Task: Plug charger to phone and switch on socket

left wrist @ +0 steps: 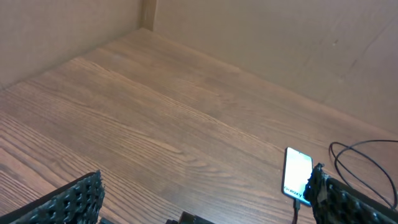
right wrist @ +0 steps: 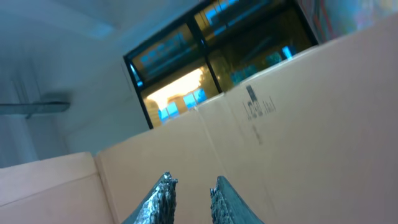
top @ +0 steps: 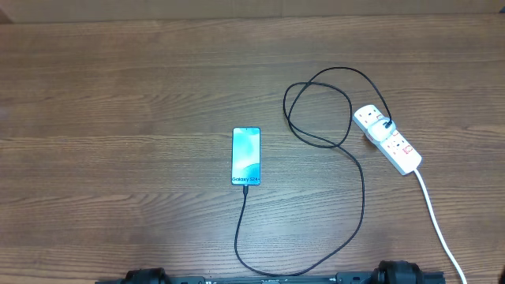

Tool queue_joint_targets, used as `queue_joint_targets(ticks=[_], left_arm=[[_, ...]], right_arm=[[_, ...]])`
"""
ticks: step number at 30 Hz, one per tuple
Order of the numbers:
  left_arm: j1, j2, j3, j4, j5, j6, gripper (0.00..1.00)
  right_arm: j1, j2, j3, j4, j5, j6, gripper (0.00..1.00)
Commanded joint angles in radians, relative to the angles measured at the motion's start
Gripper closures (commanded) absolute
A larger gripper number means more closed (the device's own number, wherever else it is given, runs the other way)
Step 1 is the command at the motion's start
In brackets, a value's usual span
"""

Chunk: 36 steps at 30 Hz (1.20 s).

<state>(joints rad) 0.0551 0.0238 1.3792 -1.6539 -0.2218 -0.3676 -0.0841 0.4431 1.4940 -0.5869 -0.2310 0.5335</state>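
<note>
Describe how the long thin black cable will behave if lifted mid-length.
The thin black cable will probably sag floppily, judging by its loose loops. It looks light, but its ends reach the slim phone and white power strip, so lifting may tug the phone.

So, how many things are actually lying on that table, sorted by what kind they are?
Phone: 1
Black charger cable: 1
White power strip, with its white cord: 1
Total: 3
</note>
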Motion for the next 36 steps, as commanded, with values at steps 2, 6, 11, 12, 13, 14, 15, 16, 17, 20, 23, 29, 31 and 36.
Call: queue_joint_targets(ticks=[2,6,11,12,13,14,15,16,17,20,23,29,31,36], left_arm=[[0.015,-0.019,-0.003,0.001,-0.014,-0.022,0.01],[0.024,-0.019,-0.003,0.001,-0.014,-0.022,0.00],[0.023,-0.019,-0.003,0.001,-0.014,-0.022,0.00],[0.023,-0.019,-0.003,0.001,-0.014,-0.022,0.01],[0.023,-0.019,-0.003,0.001,-0.014,-0.022,0.01],[0.023,-0.019,-0.003,0.001,-0.014,-0.022,0.00],[0.023,-0.019,-0.003,0.001,-0.014,-0.022,0.00],[0.023,-0.019,-0.003,0.001,-0.014,-0.022,0.01],[0.023,-0.019,-0.003,0.001,-0.014,-0.022,0.00],[0.023,-0.019,-0.003,0.001,-0.014,-0.022,0.01],[0.023,-0.019,-0.003,0.001,-0.014,-0.022,0.00],[0.023,-0.019,-0.003,0.000,-0.014,-0.022,0.01],[0.023,-0.019,-0.003,0.000,-0.014,-0.022,0.01],[0.024,-0.019,-0.003,-0.002,-0.014,-0.022,0.00]], right_arm=[[0.004,-0.066,-0.006,-0.001,0.020,-0.018,0.79],[0.004,-0.142,-0.043,0.026,0.026,-0.018,0.79],[0.004,-0.226,-0.055,0.032,0.045,-0.025,0.79],[0.004,-0.245,-0.055,0.033,0.048,-0.046,0.79],[0.004,-0.260,-0.055,0.034,0.050,-0.060,0.79],[0.004,-0.278,-0.055,0.034,0.055,-0.068,0.79],[0.005,-0.295,-0.055,0.033,0.062,-0.068,0.79],[0.005,-0.308,-0.055,0.033,0.066,-0.071,0.79],[0.005,-0.322,-0.055,0.032,0.067,-0.071,0.80],[0.020,-0.356,-0.055,0.027,0.074,-0.072,0.79],[0.051,-0.385,-0.057,0.026,0.074,-0.098,0.79],[0.074,-0.439,-0.066,0.025,0.118,-0.097,0.79],[0.074,-0.438,-0.054,0.024,0.119,-0.097,0.78],[0.074,-0.438,-0.047,0.021,0.123,-0.097,0.59]])
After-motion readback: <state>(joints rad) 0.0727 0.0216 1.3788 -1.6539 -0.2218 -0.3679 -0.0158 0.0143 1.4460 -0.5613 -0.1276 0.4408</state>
